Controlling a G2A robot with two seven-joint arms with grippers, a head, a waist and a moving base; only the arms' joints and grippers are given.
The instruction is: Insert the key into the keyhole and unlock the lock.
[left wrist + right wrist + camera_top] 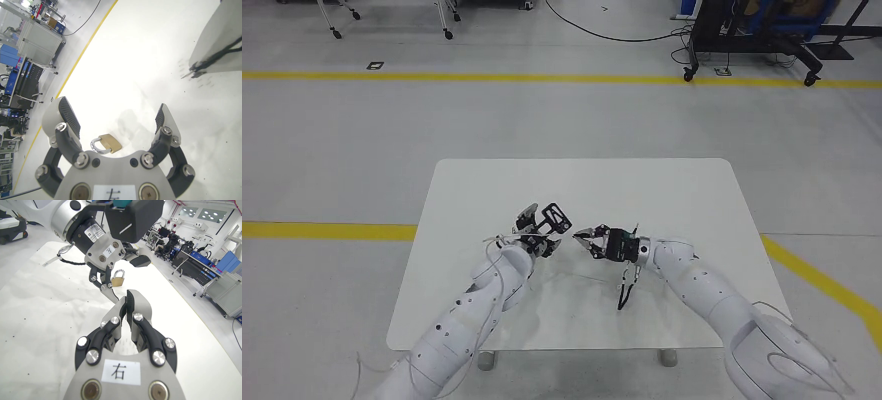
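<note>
Lock (110, 143), brass w/ silver shackle, lies flat on the white worktop (662, 190), approx. mid-worktop. My left claw (113, 113) hangs just over it, spread wide, holding nothing; the lock lies below its fingers (69, 115) w/o touching either. My right claw (127, 298) is just beside, tips aimed at the lock, pads pressed together on the key (184, 76), thin grey blade poking out front.
</note>
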